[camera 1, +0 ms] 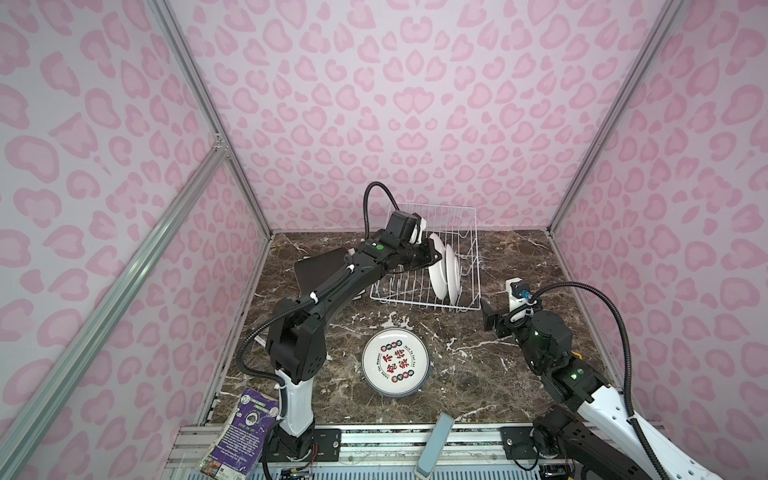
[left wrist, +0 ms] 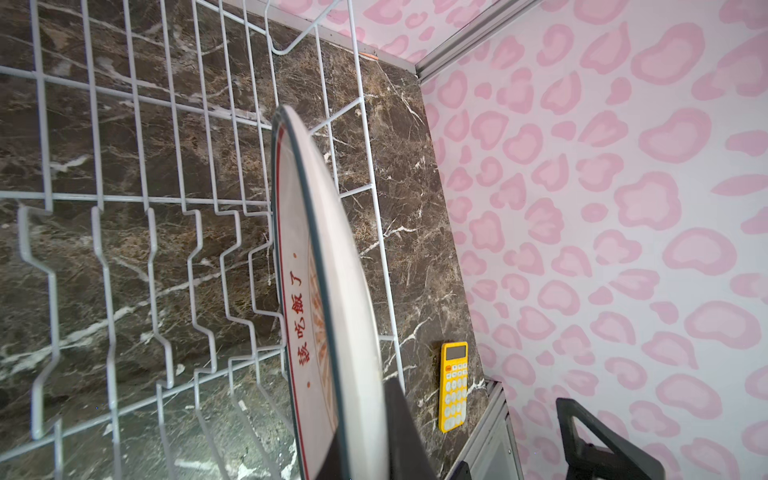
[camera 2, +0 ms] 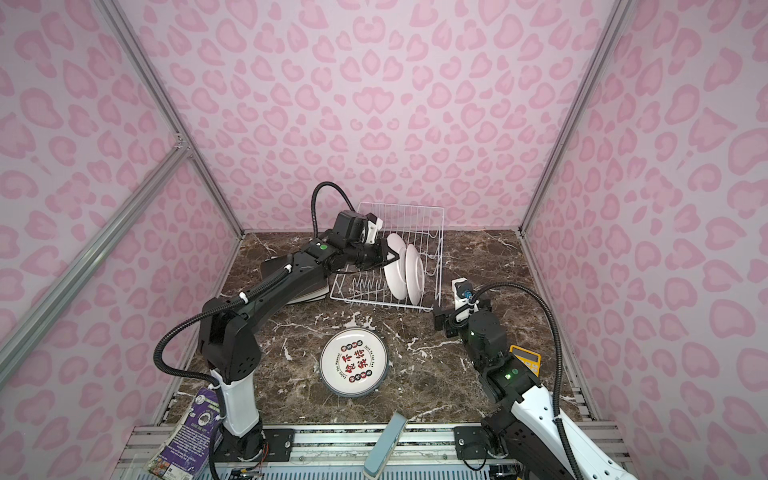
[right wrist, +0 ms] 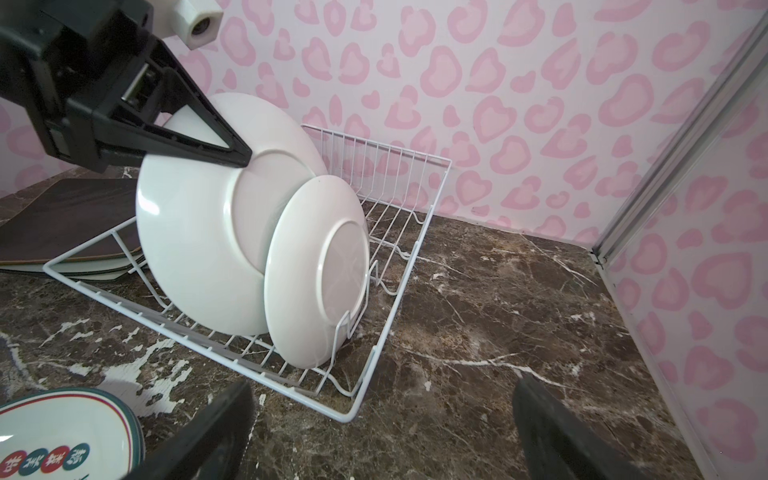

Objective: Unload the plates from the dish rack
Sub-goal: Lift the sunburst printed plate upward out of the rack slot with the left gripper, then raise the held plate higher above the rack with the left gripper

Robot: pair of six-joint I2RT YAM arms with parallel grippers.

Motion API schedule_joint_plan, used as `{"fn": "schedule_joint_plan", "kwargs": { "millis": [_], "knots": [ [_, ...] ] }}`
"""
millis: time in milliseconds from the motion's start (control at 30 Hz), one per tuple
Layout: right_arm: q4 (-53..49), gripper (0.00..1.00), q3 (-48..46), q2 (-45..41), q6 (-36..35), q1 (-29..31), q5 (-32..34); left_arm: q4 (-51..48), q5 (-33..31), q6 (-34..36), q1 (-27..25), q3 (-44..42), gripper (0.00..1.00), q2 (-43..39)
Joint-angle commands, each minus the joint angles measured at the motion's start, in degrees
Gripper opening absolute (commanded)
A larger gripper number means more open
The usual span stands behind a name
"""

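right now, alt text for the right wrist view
The left gripper pinches the top rim of the larger white plate standing in the dish rack, a smaller plate upright beside it. The right gripper hangs open nearby.

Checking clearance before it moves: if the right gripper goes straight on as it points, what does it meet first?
Likely the dish rack at its near corner, before the smaller plate; depth unclear.
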Motion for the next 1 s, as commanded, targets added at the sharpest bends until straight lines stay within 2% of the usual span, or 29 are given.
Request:
{"fn": "schedule_joint_plan", "kwargs": {
  "millis": [0, 333, 967],
  "knots": [
    [0.1, 0.99, 0.3, 0.0, 0.5, 0.0, 0.0, 0.7, -1.5, 2.2, 0.2, -0.2, 0.04, -2.0],
    [0.3, 0.98, 0.6, 0.9, 1.3, 0.0, -0.7, 2.1, 1.0, 1.4, 0.2, -0.4, 0.03, -4.1],
    [0.3, 0.99, 1.0, 1.6, 2.2, 0.0, -1.0, 0.9, 0.3, 3.7, 1.1, -4.3, 0.04, -11.6]
  ]
}}
